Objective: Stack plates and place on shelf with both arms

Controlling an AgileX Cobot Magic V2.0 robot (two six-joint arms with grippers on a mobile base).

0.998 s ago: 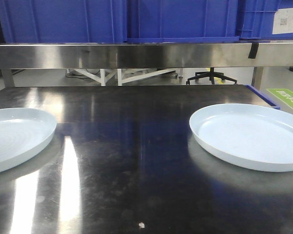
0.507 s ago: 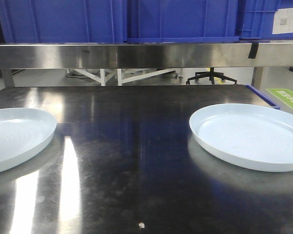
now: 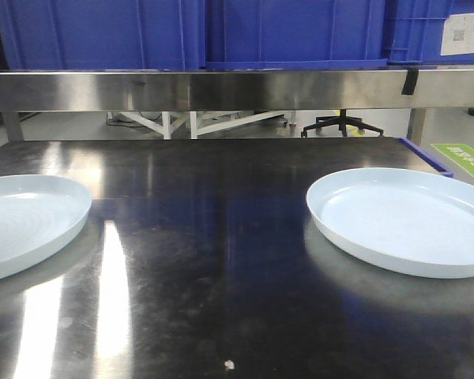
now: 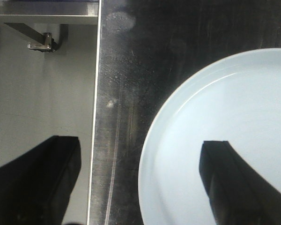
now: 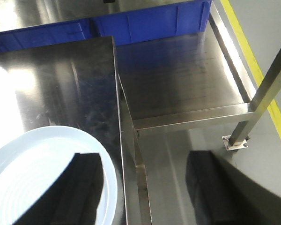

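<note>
Front view, plates: the left plate (image 3: pixel 24 221) is sitting at the left edge of the frame and the right plate (image 3: pixel 407 221) at the right. They are well apart, both lying flat on the dark table (image 3: pixel 221 268), and not yet stacked.
Front view, shelf: a steel shelf (image 3: pixel 221 88) is running across the top, carrying blue bins (image 3: pixel 292 31). No arm is showing here.
Left wrist view, left jaws: these are standing wide apart and holding nothing. One finger (image 4: pixel 239 187) is hanging over the left plate (image 4: pixel 234 117) at lower right, the other beyond the table edge at lower left.
Right wrist view, right jaws: these too are gaping wide and empty. One finger (image 5: pixel 70 187) is hovering over the right plate (image 5: pixel 33 159) at lower left, and that plate is lying close to the table edge.
Handling: the plates are looking stiff, glossy and probably slippery, perhaps breakable. The low raised rim is offering the only hold, so pinching it squarely at the outer edge is looking safest.
</note>
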